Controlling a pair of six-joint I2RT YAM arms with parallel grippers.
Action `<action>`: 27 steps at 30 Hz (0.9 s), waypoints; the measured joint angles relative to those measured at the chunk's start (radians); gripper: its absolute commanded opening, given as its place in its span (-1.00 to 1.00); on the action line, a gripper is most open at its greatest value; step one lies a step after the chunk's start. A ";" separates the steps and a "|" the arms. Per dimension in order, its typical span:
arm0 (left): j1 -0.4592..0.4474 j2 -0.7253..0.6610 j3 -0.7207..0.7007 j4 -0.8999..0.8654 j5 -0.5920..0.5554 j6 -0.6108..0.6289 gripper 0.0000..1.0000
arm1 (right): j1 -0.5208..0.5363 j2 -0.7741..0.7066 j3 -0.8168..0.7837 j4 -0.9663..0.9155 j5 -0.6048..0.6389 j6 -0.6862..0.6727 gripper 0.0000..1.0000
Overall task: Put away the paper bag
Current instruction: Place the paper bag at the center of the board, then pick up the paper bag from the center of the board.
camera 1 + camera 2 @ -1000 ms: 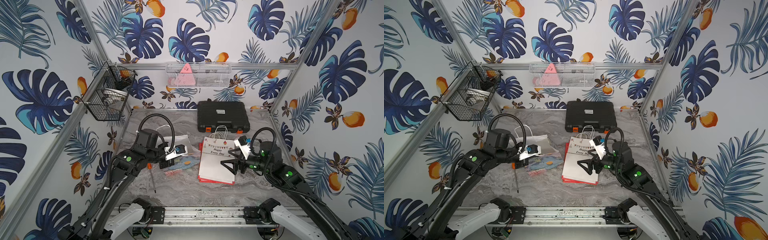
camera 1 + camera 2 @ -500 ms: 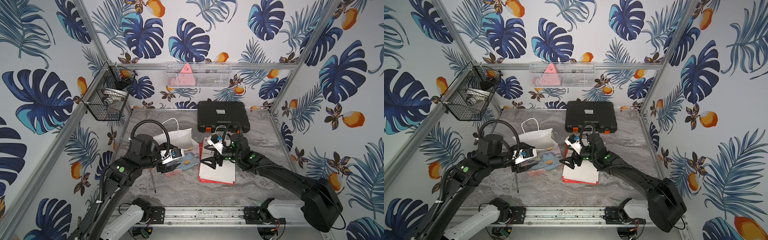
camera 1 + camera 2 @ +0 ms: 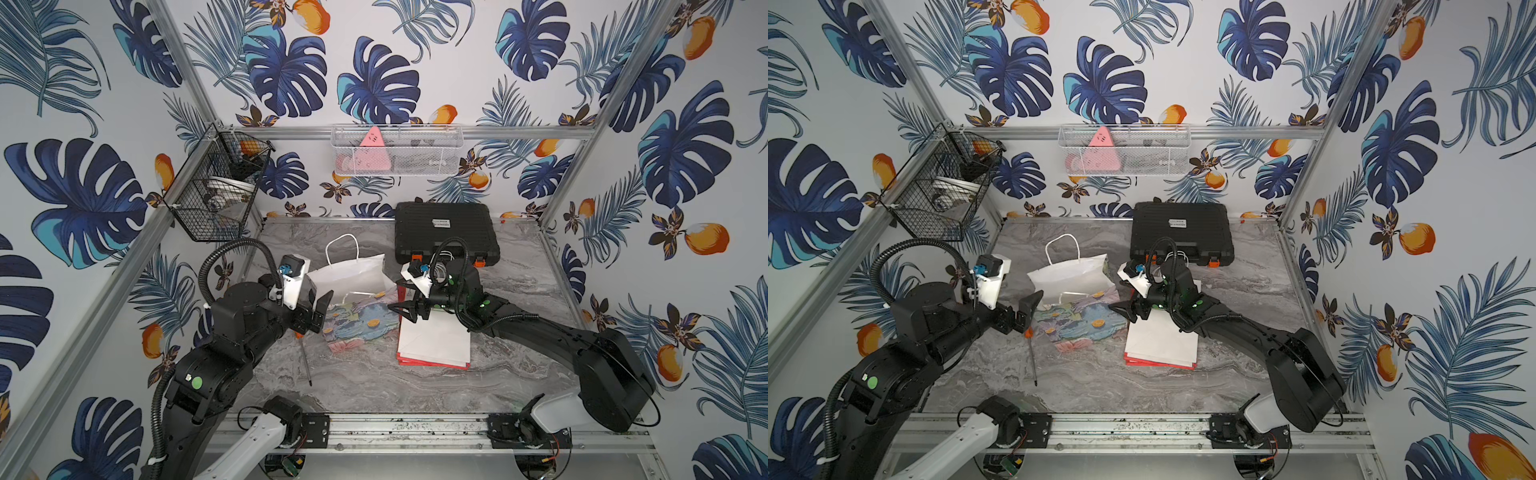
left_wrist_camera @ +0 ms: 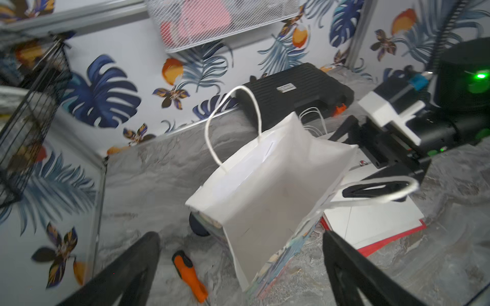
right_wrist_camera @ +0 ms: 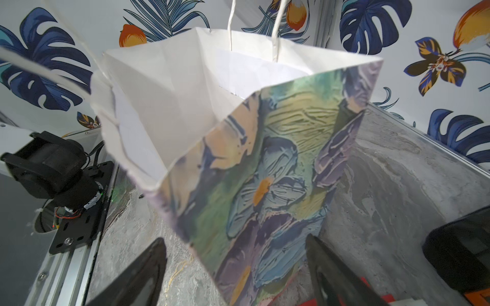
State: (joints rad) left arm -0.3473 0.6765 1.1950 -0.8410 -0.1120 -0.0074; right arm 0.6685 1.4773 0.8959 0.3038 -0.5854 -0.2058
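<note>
Paper bag [image 3: 361, 324], floral, sits open-mouthed in the middle of the table [image 3: 374, 399], with nobody gripping it. Left gripper [image 3: 321, 311] at its 9 o'clock gapes wide, empty; right gripper [image 3: 404, 311] at 3 o'clock is spread too, empty. It's a light bag, so one nudge probably topples it.

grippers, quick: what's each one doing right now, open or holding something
Left gripper: open, holding nothing.
Right gripper: open, at the edge of the floral paper bag, not clamped on it.

The floral-printed paper bag [image 3: 360, 322], white inside with white cord handles, is seen open-mouthed and tilted near the black case [image 3: 444, 228].
</note>
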 measured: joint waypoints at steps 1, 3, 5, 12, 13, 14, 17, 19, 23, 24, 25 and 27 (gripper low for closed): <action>0.000 -0.007 -0.010 -0.021 -0.039 -0.051 0.98 | 0.000 0.005 0.004 0.006 -0.003 0.000 0.61; 0.000 -0.017 -0.040 -0.067 -0.086 -0.144 0.98 | 0.000 0.022 0.015 0.019 -0.024 0.001 0.49; 0.000 -0.029 -0.084 -0.101 -0.103 -0.232 0.98 | 0.001 0.044 0.024 0.041 -0.054 0.008 0.25; 0.000 -0.072 -0.238 -0.084 -0.044 -0.391 0.93 | 0.003 0.084 0.024 0.122 -0.117 0.041 -0.38; 0.000 -0.077 -0.251 -0.071 -0.034 -0.398 0.90 | 0.003 0.087 0.025 0.128 -0.126 0.041 -0.46; 0.000 -0.080 -0.263 -0.056 -0.019 -0.409 0.87 | 0.004 0.091 0.025 0.135 -0.132 0.042 -0.53; 0.000 -0.078 -0.285 -0.017 0.006 -0.412 0.85 | 0.008 0.101 0.027 0.151 -0.144 0.056 -0.82; 0.000 -0.078 -0.296 0.005 0.012 -0.412 0.85 | 0.014 0.108 0.033 0.152 -0.150 0.057 -0.86; 0.000 -0.087 -0.326 0.043 0.013 -0.412 0.86 | 0.032 0.113 0.048 0.158 -0.151 0.061 -0.96; 0.000 -0.093 -0.334 0.048 0.014 -0.410 0.86 | 0.039 0.113 0.053 0.160 -0.146 0.064 -0.98; 0.000 -0.101 -0.341 0.049 0.015 -0.408 0.86 | 0.048 0.113 0.058 0.164 -0.138 0.065 -1.00; 0.000 -0.114 -0.349 0.052 0.014 -0.394 0.87 | 0.061 0.108 0.066 0.166 -0.121 0.066 -1.00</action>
State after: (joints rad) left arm -0.3473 0.5621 0.8455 -0.7887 -0.0978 -0.4011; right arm 0.7300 1.5856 0.9615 0.4694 -0.7063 -0.1394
